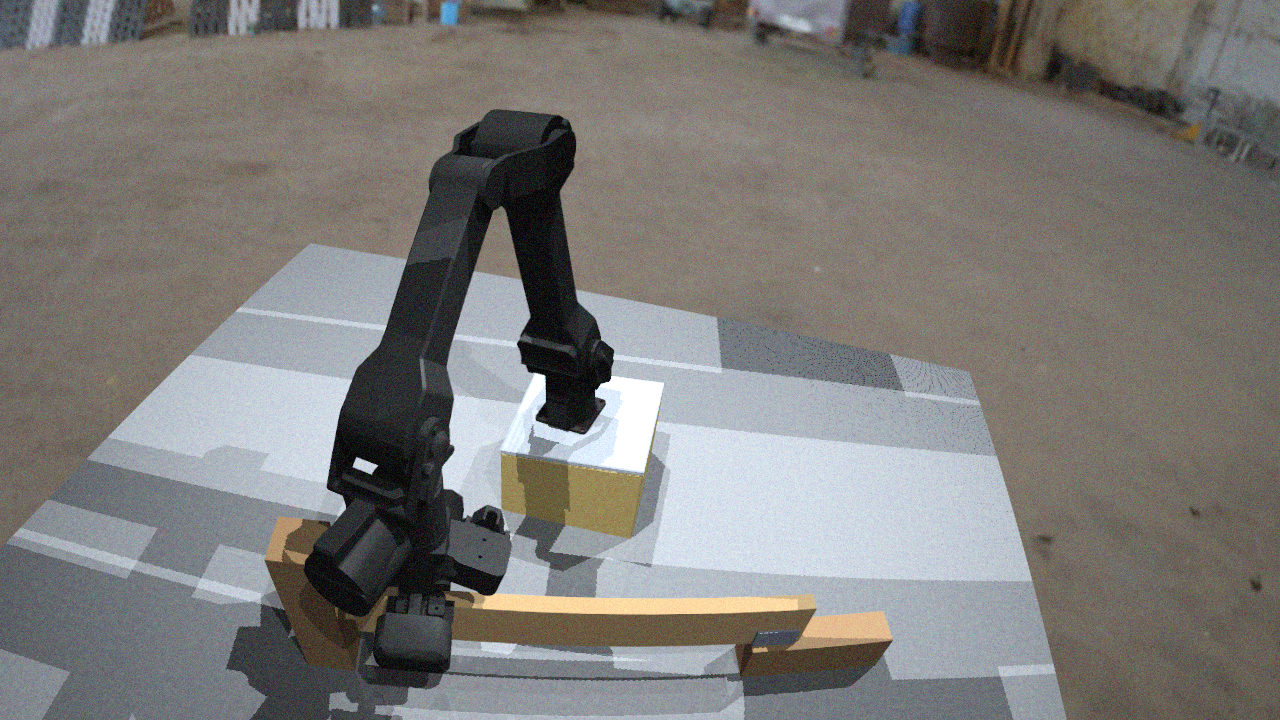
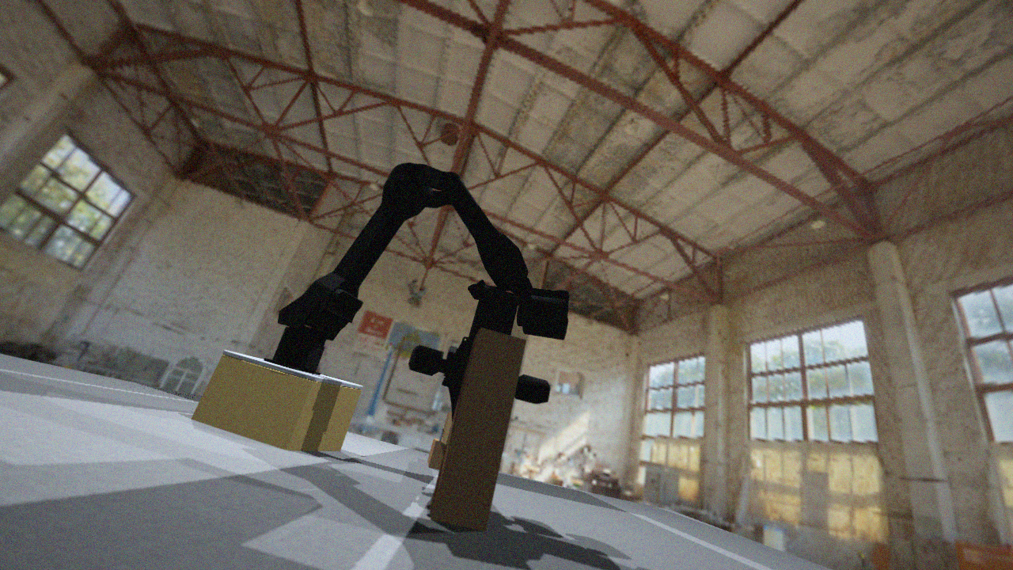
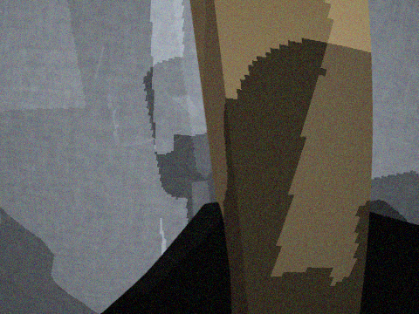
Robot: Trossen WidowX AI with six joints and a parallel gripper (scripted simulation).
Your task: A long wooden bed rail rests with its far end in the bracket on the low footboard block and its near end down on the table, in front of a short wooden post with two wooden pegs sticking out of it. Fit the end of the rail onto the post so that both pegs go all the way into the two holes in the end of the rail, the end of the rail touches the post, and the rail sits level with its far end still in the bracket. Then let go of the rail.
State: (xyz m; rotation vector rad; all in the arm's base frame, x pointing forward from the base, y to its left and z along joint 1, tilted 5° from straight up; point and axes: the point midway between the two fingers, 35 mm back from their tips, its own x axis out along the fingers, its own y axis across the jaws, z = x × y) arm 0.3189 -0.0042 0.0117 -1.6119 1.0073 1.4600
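From the top view: a long wooden rail (image 1: 626, 620) (image 2: 446, 428) (image 3: 297, 78), with its far end in the small bracket (image 1: 775, 637) on the low footboard block (image 1: 845, 634) (image 2: 434, 454). Kept there, likely, to hold up that end during work on the other. Close to the near end, the black gripper (image 1: 427, 598) (image 2: 459, 361) (image 3: 250, 212), clenched on the rail and reaching down from above. Held so near the tall wooden post (image 1: 299, 586) (image 2: 481, 425), maybe, to steer the holes well. Up off the table (image 1: 805, 501) (image 2: 106, 510) (image 3: 109, 174) along its length, and looking about level, but hard to be sure. Too much black arm in the way to see the pegs, the holes or any gap at the post.

From the outside view: the post in front, with the gripper mostly behind it, poking out on both sides. Just a thin bit of rail peeking past the post's edge. No way to tell here about touching or not touching. Back by the arm's foot, a yellow box (image 1: 572, 492) (image 2: 258, 400), there to lift the arm.

From the wrist view: a dark finger on each side of the rail, pinching its two side faces. A good way to stop twisting, most likely. Next, probably: line up with both pegs, push gently until snug, and only then let go. Worth watching for: a stuck peg, or a far end slipping from the bracket.
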